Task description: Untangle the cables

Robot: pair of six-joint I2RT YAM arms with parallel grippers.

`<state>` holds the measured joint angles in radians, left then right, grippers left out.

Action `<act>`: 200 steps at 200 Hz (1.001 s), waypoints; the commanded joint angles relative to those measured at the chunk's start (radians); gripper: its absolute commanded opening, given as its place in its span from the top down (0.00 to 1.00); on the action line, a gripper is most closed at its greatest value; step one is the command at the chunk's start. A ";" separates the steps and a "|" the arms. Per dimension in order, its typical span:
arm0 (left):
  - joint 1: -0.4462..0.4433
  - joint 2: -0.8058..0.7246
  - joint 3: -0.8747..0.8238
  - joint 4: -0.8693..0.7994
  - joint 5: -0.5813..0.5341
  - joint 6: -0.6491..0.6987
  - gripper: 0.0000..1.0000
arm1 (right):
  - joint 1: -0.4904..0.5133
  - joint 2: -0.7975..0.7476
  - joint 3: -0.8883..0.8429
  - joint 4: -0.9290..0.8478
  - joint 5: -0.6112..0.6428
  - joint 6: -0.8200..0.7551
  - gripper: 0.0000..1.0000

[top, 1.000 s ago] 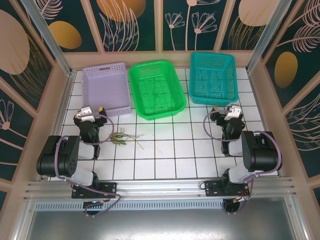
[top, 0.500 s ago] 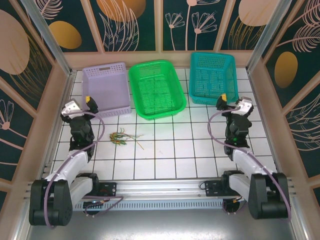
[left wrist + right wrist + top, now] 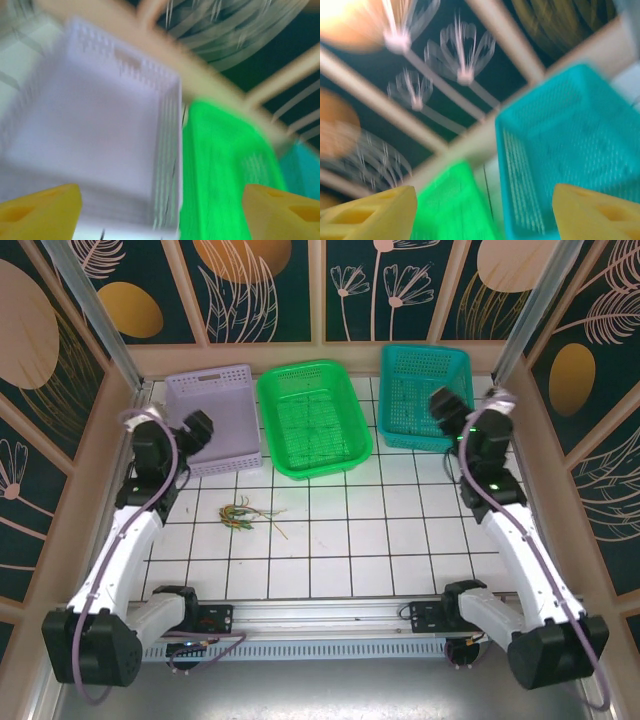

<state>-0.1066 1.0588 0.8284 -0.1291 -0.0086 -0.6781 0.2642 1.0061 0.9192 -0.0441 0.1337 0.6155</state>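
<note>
Above the table (image 3: 350, 540), left hand (image 3: 197, 428) and right hand (image 3: 444, 406) have risen; cables (image 3: 240, 513) on it unmoved.

Laboratory robot cell: patterned panels (image 3: 260, 290) and aluminium framing (image 3: 320, 618) are enclosing a white gridded counter (image 3: 330, 540).

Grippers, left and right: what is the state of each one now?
Left gripper: open, holding nothing.
Right gripper: open, holding nothing.
</note>
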 commanded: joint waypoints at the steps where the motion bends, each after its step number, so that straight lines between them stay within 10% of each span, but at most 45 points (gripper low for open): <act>1: -0.154 0.007 -0.001 -0.324 0.071 0.094 0.22 | 0.200 0.035 -0.003 -0.211 -0.075 -0.022 0.28; 55: -0.281 -0.100 -0.121 -0.385 0.017 0.160 0.19 | 0.419 0.083 -0.025 -0.226 -0.181 -0.060 0.22; 115: -0.282 -0.065 -0.053 -0.524 -0.117 -0.477 0.18 | 0.714 0.463 0.268 -0.239 -0.211 -0.307 0.21; 200: -0.280 -0.246 0.101 -0.733 -0.355 -0.749 0.24 | 0.787 1.058 0.713 -0.417 -0.223 -0.543 0.25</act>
<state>-0.3840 0.8356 0.8989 -0.7887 -0.2920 -1.3296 1.0504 1.9854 1.5497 -0.3744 -0.0952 0.1394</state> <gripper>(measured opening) 0.767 0.765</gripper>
